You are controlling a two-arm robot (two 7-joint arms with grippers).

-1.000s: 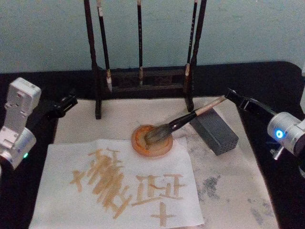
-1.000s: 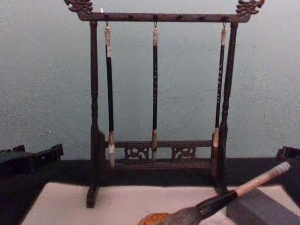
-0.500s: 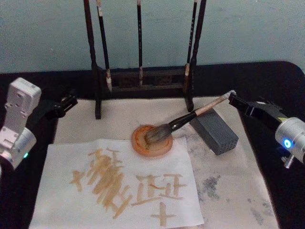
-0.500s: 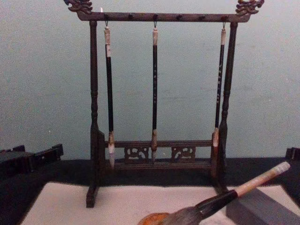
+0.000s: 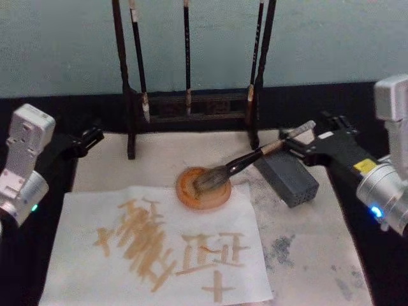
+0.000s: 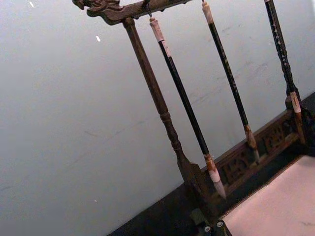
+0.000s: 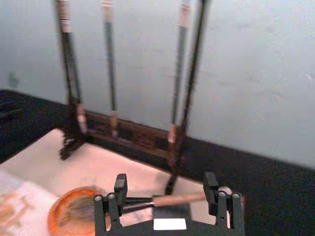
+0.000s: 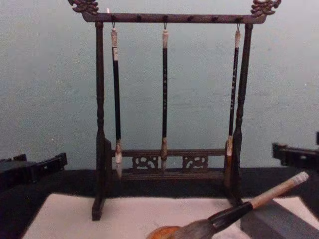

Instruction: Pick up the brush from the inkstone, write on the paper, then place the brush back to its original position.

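The brush (image 5: 245, 162) lies slanted, its grey bristles in the round orange inkstone (image 5: 203, 189) and its pale handle propped on a grey block (image 5: 288, 177). My right gripper (image 5: 306, 135) is open at the handle's upper end and holds nothing. In the right wrist view, the right gripper (image 7: 165, 186) has the handle (image 7: 179, 199) just beyond its spread fingers. The paper (image 5: 76, 255), white with tan strokes, lies at the front left. My left gripper (image 5: 86, 139) rests at the left, off the mat. The chest view shows the brush (image 8: 234, 211) low on the right and the right gripper (image 8: 299, 155) above it.
A dark wooden rack (image 5: 131, 121) with three thin hanging brushes (image 8: 164, 94) stands at the back behind the inkstone. An off-white felt mat (image 5: 319, 255) with grey stains covers the black table (image 5: 19, 268).
My right arm has swung in from the right and its wrist has turned up, bringing the open gripper to the handle's end. The brush, paper and left arm have not moved.
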